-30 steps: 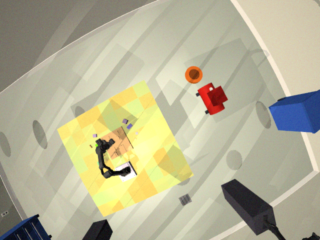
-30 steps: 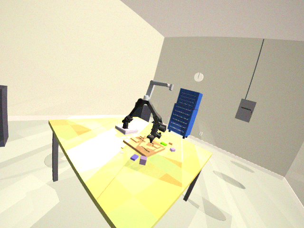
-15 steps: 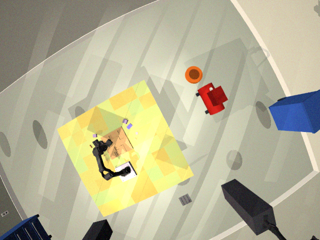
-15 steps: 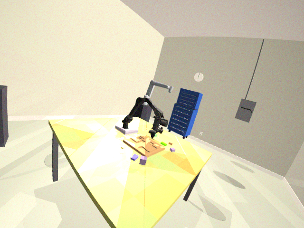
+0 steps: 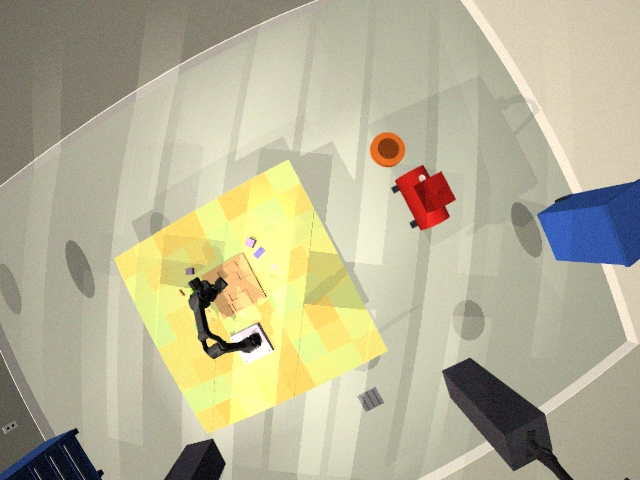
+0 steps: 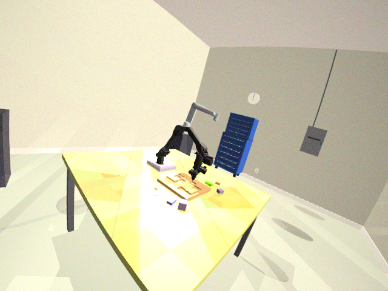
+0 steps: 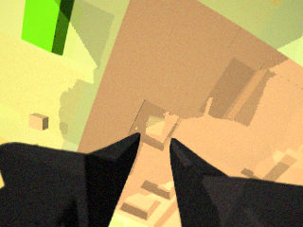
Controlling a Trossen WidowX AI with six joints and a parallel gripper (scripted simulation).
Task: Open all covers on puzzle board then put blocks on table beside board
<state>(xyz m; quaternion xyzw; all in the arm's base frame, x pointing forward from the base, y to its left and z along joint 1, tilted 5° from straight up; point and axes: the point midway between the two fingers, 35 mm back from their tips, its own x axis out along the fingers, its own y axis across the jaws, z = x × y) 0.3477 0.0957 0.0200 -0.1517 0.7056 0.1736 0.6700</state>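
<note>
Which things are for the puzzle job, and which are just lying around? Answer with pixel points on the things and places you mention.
For the job:
- puzzle board (image 5: 251, 283) (image 6: 205, 189) (image 7: 156, 57)
- black gripper (image 5: 194, 289) (image 6: 193, 177) (image 7: 154, 139)

Just around, not for the job:
- orange ring-shaped thing (image 5: 374, 149)
- red machine (image 5: 408, 192)
- wall clock (image 6: 253, 98)
</note>
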